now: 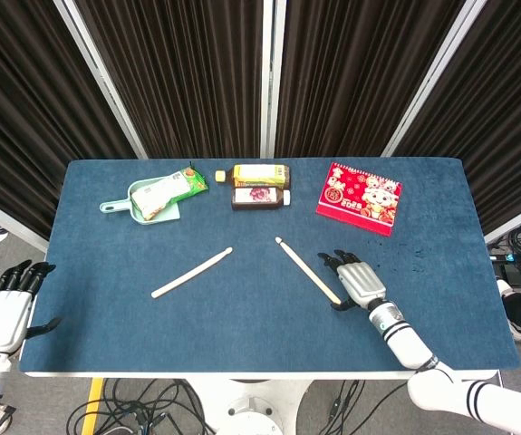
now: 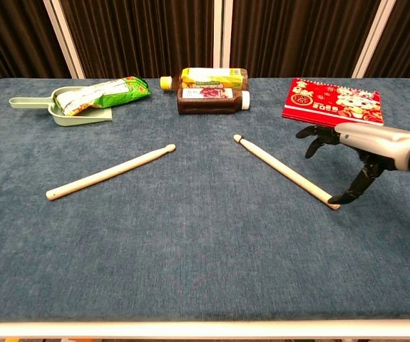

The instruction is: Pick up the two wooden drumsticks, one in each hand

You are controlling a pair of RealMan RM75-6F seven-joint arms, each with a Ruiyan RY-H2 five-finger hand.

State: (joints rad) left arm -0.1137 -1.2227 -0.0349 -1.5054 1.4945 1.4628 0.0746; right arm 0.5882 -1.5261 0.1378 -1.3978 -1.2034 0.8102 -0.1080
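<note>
Two wooden drumsticks are lying apart on the blue worktop [image 1: 242, 335], the left drumstick [image 1: 191, 273] untouched and the right drumstick [image 1: 307, 271] having the right robot hand [image 1: 358, 281], fingers spread and holding nothing, hovering beside its butt end, while the left robot hand [image 1: 4, 313] is waiting open off the worktop's left edge.

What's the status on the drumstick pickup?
Right hand open, at butt end of right drumstick, no grip visible. Left hand open, off the table edge. Left drumstick flat on table, untouched. Nothing blocking either stick.
</note>
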